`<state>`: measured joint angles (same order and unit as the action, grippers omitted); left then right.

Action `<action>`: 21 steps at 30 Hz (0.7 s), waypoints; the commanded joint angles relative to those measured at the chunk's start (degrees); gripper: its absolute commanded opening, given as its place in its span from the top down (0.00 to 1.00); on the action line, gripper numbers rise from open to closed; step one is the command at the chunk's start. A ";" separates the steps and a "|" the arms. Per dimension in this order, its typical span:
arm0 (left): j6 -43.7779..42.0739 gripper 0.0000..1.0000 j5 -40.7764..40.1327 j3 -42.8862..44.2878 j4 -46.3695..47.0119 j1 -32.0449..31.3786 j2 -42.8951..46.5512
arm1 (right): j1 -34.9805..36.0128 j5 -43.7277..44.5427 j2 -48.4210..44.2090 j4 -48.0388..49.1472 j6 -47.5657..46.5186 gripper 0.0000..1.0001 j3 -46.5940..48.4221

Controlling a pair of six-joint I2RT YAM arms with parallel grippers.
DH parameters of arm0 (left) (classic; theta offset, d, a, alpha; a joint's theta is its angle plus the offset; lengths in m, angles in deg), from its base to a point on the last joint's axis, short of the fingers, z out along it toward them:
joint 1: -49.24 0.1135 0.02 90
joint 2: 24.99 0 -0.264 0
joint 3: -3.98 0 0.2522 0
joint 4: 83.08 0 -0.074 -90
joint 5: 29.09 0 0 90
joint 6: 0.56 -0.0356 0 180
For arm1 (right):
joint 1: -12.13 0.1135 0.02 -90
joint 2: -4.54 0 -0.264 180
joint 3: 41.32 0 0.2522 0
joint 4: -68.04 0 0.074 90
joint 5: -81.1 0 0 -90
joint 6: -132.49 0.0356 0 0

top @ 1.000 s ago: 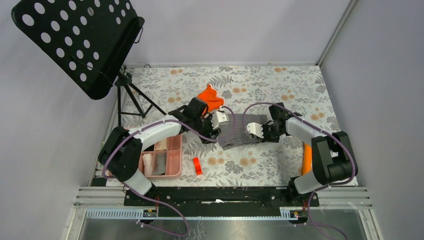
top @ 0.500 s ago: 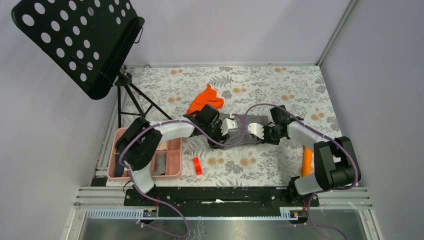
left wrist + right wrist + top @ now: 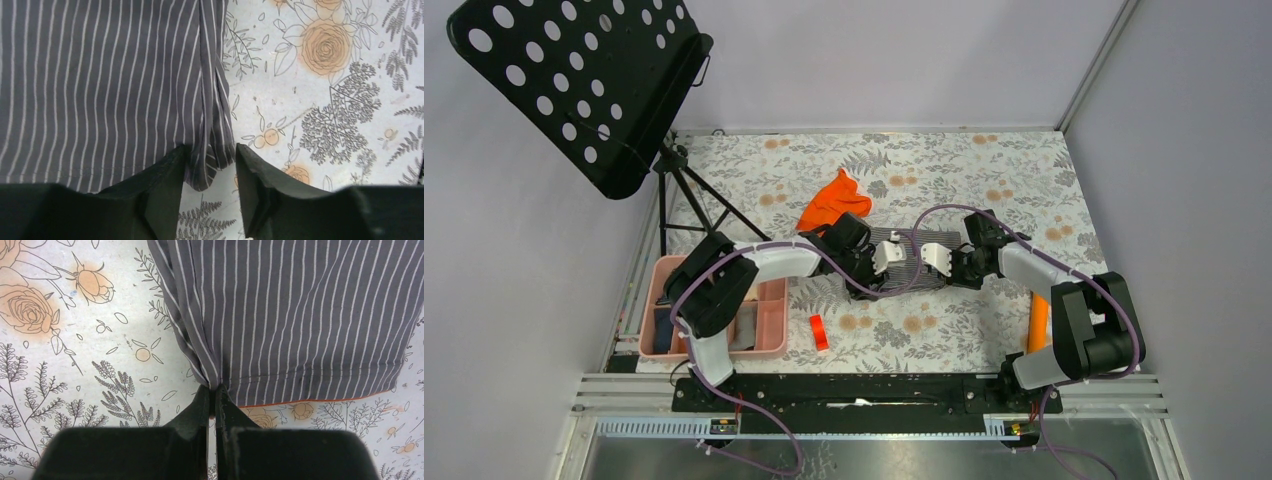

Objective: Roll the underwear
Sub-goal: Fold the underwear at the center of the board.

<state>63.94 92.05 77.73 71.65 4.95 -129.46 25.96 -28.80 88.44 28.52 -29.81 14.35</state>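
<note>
- the grey striped underwear (image 3: 100, 75) lies flat on the floral table (image 3: 984, 170), mid-table between the two grippers; no roll shows in it yet.
- right gripper (image 3: 214, 390): fingers pressed together, pinching a hemmed corner of the striped cloth.
- left gripper (image 3: 210, 165): jaws partly apart, straddling a folded corner on the cloth's other side, not closed on it.
- the orange underwear (image 3: 832, 200) lies crumpled just beyond the left gripper, untouched.
- the pink tray (image 3: 774, 350), near left, holds a few cloth pieces; whether they are rolled cannot be told.
- judged stage: early. the corners are being secured, and rolling this piece and the orange one is left.
- against one second earlier: the left gripper has moved off from beside the orange garment toward the right gripper, onto the striped cloth's edge. less striped cloth shows from above. the right gripper has kept its place and its pinch.
</note>
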 commanded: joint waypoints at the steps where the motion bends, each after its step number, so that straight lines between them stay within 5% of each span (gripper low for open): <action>1: 0.14 0.58 -2.98 -1.45 6.19 -0.92 -1.04 | 0.00 0.08 2.89 -5.14 2.39 1.00 -1.87; 13: -3.46 0.59 1.40 -3.47 2.20 -0.49 -1.19 | -0.03 0.22 3.44 -5.98 2.63 1.00 -1.89; 21: -5.44 0.97 -2.01 -4.02 2.67 -0.40 -0.90 | 0.00 -0.41 3.93 -7.19 4.36 1.00 0.28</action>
<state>59.85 91.70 75.12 77.40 4.42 -129.72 25.96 -28.80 89.60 27.93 -27.97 15.60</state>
